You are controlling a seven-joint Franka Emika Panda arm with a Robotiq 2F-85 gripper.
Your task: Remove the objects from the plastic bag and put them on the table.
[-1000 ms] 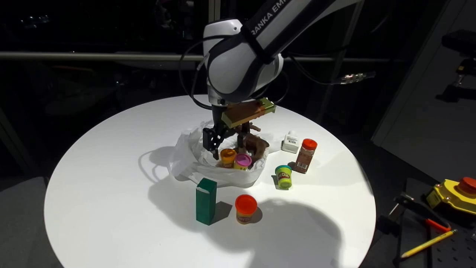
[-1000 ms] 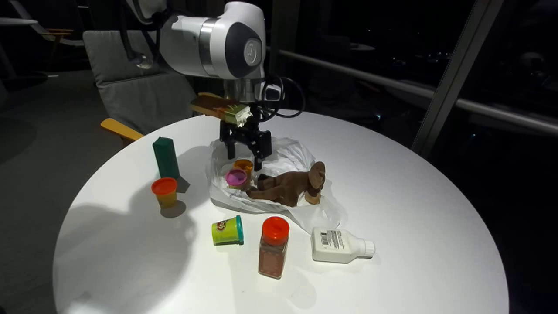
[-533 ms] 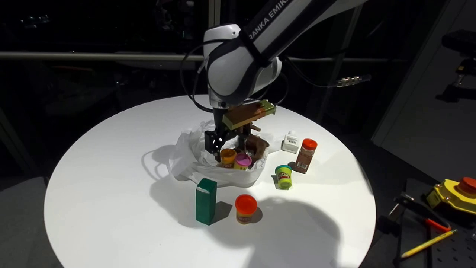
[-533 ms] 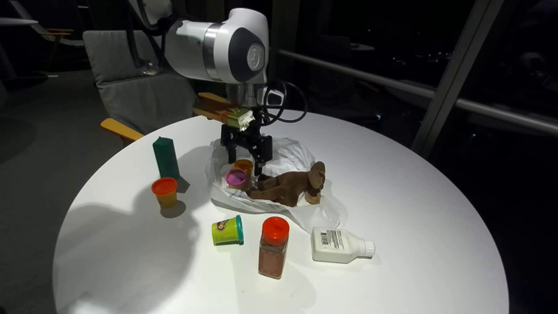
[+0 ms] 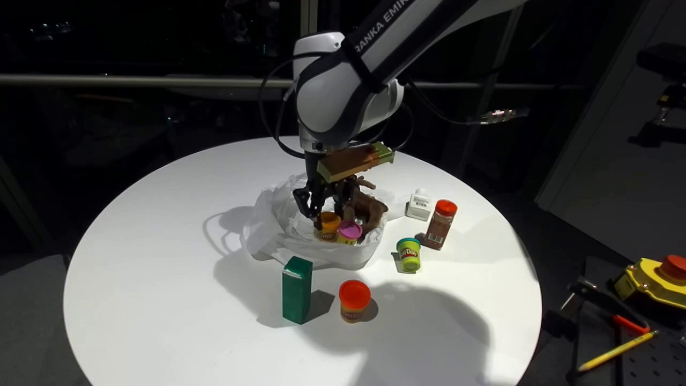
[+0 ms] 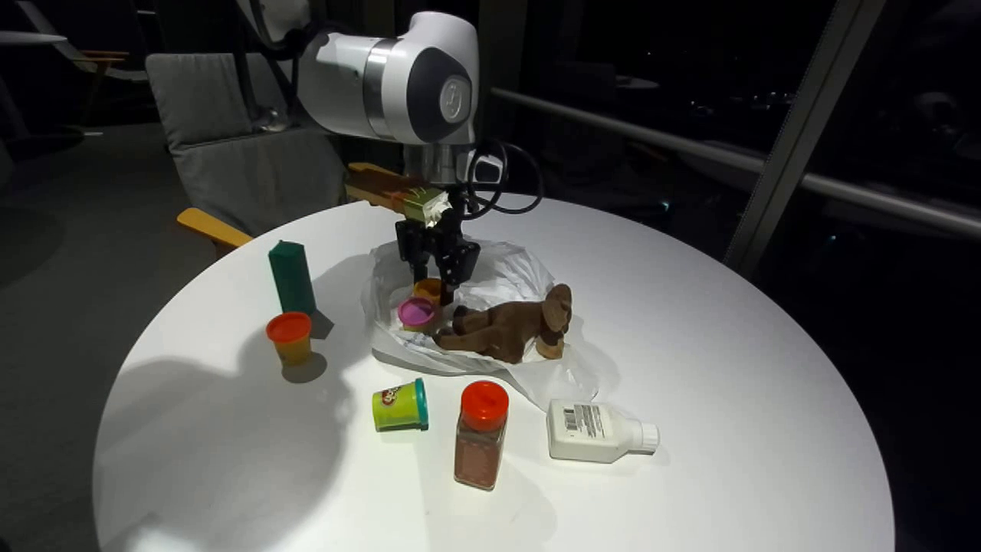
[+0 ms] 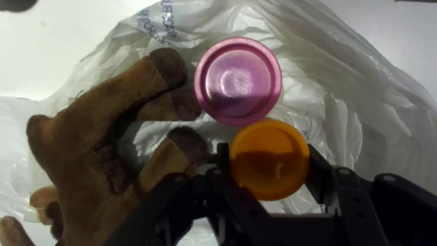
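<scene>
Plastic bag, white and crinkled, is lying open near the middle of the round white counter, its loose folds spreading outward. Reaching down into it, the tool is gripping the orange tub, its jaws standing partway apart and pressing on opposite sides of that tub. The orange tub is standing upright inside the bag; the bag's rim is hiding its base, so I cannot tell whether it is resting on the plastic. Right beside it, the pink-lidded tub is also standing upright in the bag. The brown toy is sprawling across the bag, one limb reaching close to the tool in the wrist view; whether the two are touching is not showing clearly.

On the counter around the bag, the green box is standing upright, with the red-lidded tub standing near it. The lime-green tub is lying on its side near the red-capped jar, which is standing upright. The white bottle is lying flat just beside the bag's edge.

Above the bag, the white arm is hanging, and a brown-and-green block is jutting out just over the tool. In an exterior view, a yellow pencil is lying beyond the counter
</scene>
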